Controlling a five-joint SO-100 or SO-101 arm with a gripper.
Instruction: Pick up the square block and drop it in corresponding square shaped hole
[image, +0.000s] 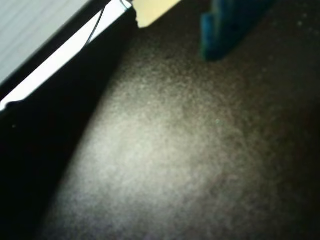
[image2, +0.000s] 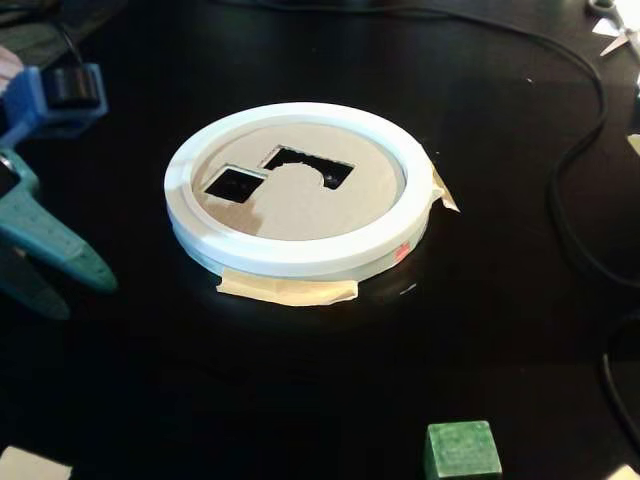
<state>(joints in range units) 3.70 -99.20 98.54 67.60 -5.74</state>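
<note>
In the fixed view a green square block (image2: 461, 450) sits on the black table near the bottom edge, right of centre. A white ring (image2: 290, 258) holds a cardboard lid (image2: 310, 205) with a square hole (image2: 235, 184) and a larger irregular hole (image2: 308, 165). My teal gripper (image2: 86, 298) is at the far left, well away from the block and left of the ring. Its two fingers are spread and hold nothing. The blurred wrist view shows only one blue-teal finger (image: 230, 25) over bare table; the block is out of that view.
Beige tape (image2: 288, 290) fixes the ring to the table. A black cable (image2: 570, 150) curves along the right side. A pale scrap (image2: 30, 466) lies at the bottom left. In the wrist view a white edge (image: 55, 65) and a tape piece (image: 152, 10) show at the top.
</note>
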